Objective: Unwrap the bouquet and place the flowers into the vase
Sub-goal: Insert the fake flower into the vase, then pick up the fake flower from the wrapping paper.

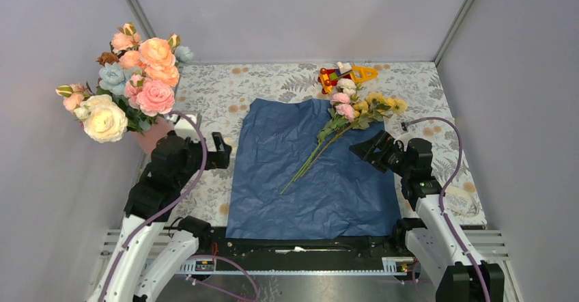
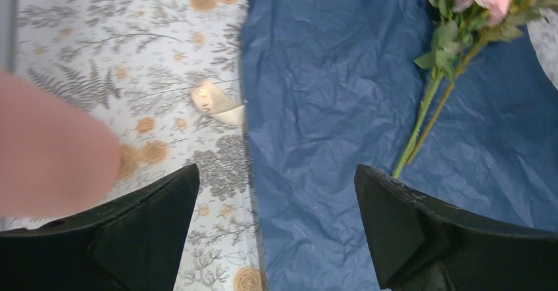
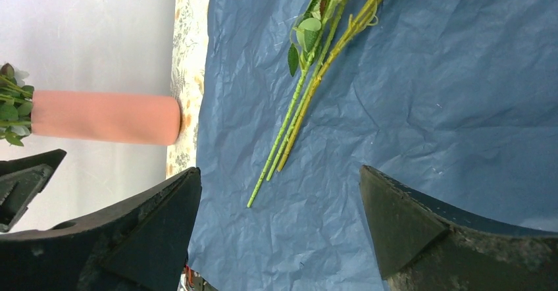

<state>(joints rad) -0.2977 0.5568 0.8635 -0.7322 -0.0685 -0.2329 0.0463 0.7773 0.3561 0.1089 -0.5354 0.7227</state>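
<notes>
Flowers (image 1: pixel 332 130): loc. on the spread navy paper (image 1: pixel 300 186), heads toward the far right near the toy (image 1: pixel 345 75), stems running diagonally down to paper ctr. Treat as light and thin; stems prob. springy, heads soft and crush-prone (est.). Take hold at the bare lower stems, below the leaves, where they lie bunched side by side, so you get all of them in one pinch. Caution: stems lie flat on thin crinkled paper, so a low pinch may catch the sheet too. Vase (image 1: pixel 151 138): upright at the left side of the desk (image 1: pixel 218 87), just beside the left arm, packed w/ large blooms (image 1: pixel 136 76); free mouth space looks tight. Right claw (image 3: pixel 279 185): spread wide, empty, touching nothing; it hovers over the paper w/ the stem ends just ahead, between its fingers. Left claw (image 2: pixel 276 185): spread wide, empty, above the paper's left edge; ribbon (image 2: pixel 217 103) lies on the desk just beyond.
</notes>
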